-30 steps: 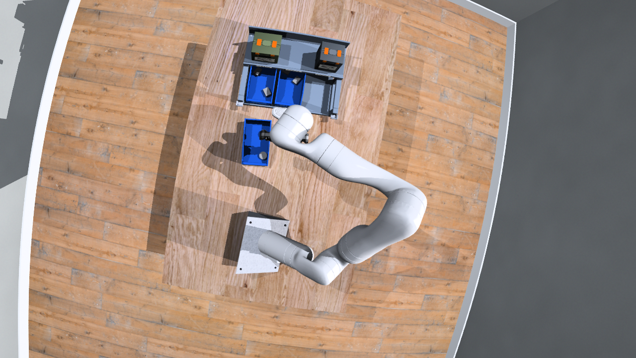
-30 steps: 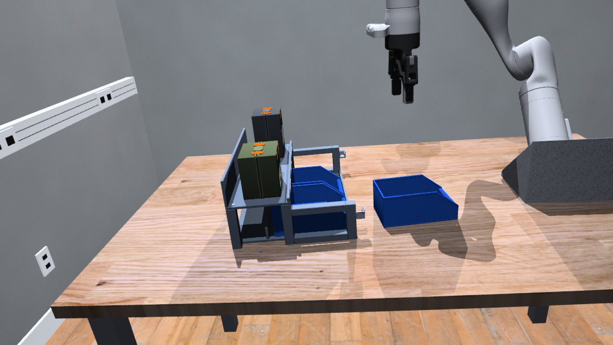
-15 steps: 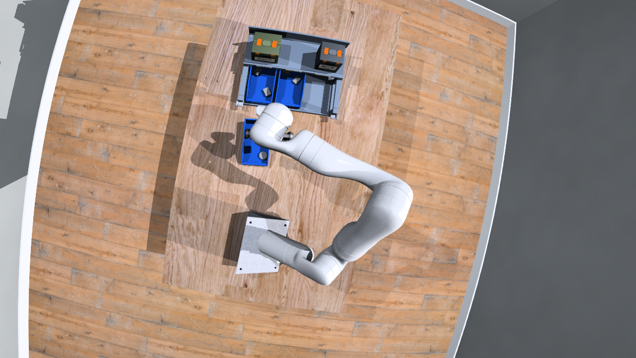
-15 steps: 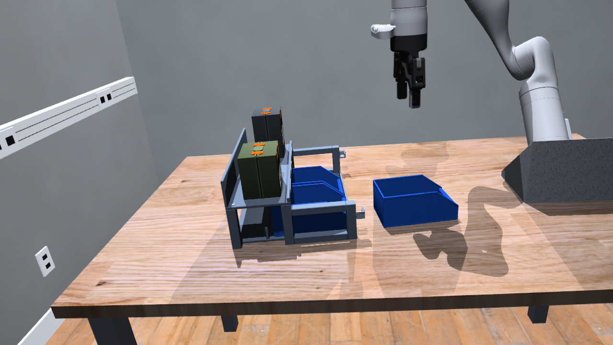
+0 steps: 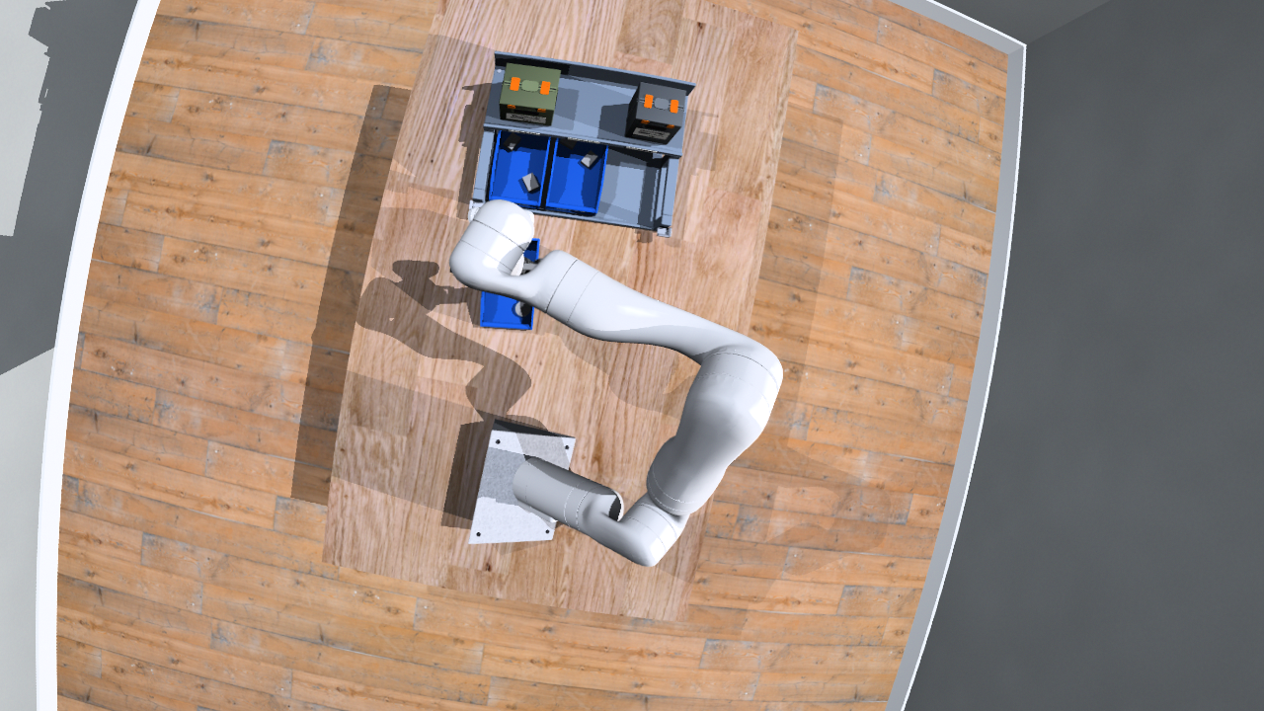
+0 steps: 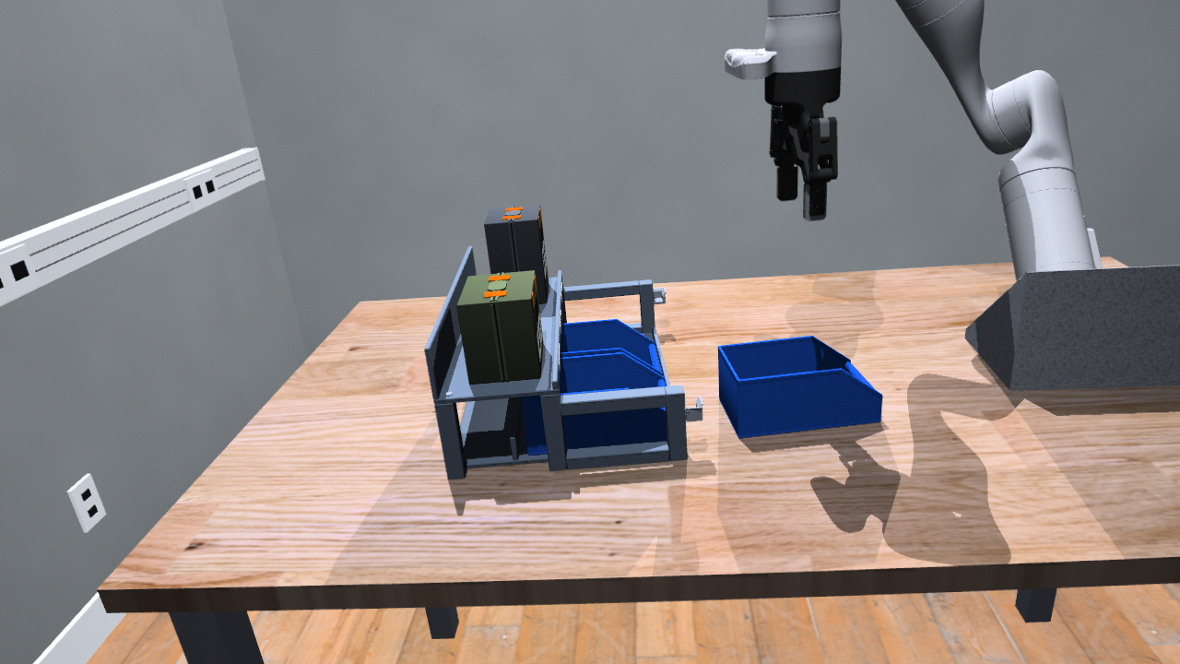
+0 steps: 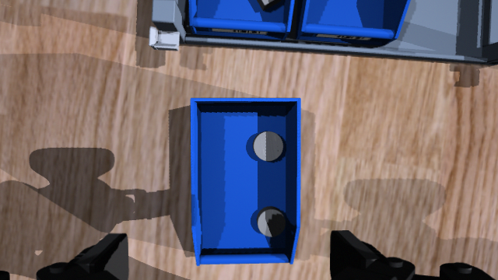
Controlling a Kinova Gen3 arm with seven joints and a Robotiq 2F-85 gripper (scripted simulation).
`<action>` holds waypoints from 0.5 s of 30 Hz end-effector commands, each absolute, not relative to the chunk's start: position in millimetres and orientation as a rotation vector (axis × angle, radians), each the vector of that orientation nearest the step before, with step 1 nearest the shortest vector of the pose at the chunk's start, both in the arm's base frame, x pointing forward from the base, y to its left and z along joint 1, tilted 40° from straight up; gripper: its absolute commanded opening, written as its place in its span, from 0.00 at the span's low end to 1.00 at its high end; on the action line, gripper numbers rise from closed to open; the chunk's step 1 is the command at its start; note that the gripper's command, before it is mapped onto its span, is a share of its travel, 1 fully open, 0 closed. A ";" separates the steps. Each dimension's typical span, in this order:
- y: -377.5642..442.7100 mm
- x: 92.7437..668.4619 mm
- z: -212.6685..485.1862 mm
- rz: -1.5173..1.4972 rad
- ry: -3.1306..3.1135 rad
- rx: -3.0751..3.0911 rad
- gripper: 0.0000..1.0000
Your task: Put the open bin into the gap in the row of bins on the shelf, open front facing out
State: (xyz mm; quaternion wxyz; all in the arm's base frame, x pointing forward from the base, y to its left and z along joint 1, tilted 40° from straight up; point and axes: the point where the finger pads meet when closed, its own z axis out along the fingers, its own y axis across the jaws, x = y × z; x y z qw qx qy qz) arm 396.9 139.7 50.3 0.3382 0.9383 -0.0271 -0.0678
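The open blue bin (image 5: 506, 316) (image 6: 800, 404) (image 7: 237, 175) stands upright on the table in front of the shelf (image 5: 490, 168) (image 6: 614, 400) (image 7: 428, 56). Its low front faces the robot base. Two round grey parts (image 7: 268, 146) (image 7: 271, 222) lie in it. My gripper (image 6: 800, 197) (image 7: 229, 254) is open and empty, pointing down high above the bin, with fingertips wider apart than the bin's sides in the wrist view. The arm hides it in the top view. Two blue bins with parts, a left one (image 5: 513, 163) (image 7: 233, 13) and a middle one (image 5: 574, 181) (image 7: 346, 13), sit on the shelf. The gap (image 5: 627, 186) (image 7: 432, 31) is at the right.
A green box (image 5: 528, 93) (image 6: 499, 330) and a dark grey box (image 5: 658, 115) (image 6: 515, 239) stand on the upper board, behind the bins' front part. Side rails and posts frame the shelf. Small white hooks stick out from its front posts. The robot's base block (image 6: 1080, 330) stands beyond the bin.
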 end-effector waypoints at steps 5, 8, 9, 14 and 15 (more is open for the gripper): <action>165.7 397.2 29.3 -0.175 -0.069 2.445 1.00; 182.4 397.4 15.2 -0.176 -0.069 2.445 1.00; 182.4 397.4 15.2 -0.176 -0.069 2.445 1.00; 182.4 397.4 15.2 -0.176 -0.069 2.445 1.00; 182.4 397.4 15.2 -0.176 -0.069 2.445 1.00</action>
